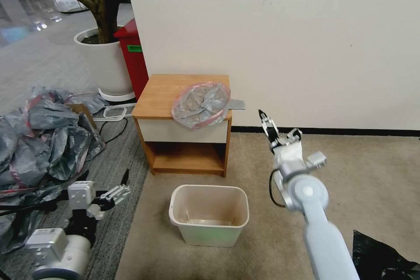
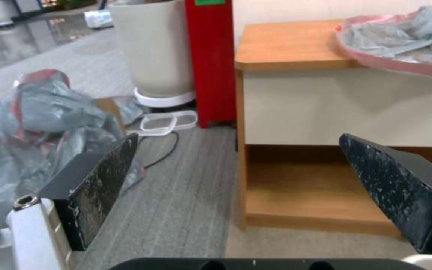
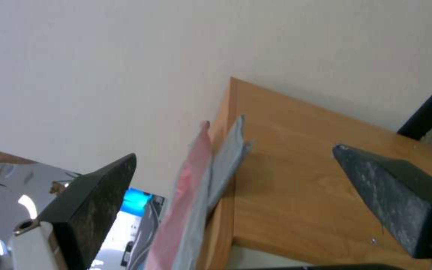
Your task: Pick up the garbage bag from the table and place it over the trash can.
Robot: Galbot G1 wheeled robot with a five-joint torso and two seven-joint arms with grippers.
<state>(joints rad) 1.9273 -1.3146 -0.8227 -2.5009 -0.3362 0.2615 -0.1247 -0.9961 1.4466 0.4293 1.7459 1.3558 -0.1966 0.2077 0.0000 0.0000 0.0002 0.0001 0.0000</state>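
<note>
while the garbage bag (image 1: 201,104) drapes the worktop (image 1: 164,92) at 12 o'clock, both grippers' jaws stand released: right gripper (image 1: 266,124) beside it, left gripper (image 1: 121,187) farther off.

Head view: high, looking forward and down at the light-brown wooden nightstand (image 1: 162,94) at 12 o'clock. Left wrist view: above worktop height, facing the nightstand's (image 2: 288,45) white drawer front from 8 o'clock. Right wrist view: close beside its (image 3: 301,180) edge, tilted. Shared by all three: nightstand and crinkled grey plastic bag (image 1: 201,104) (image 2: 401,39) (image 3: 196,202).
</note>
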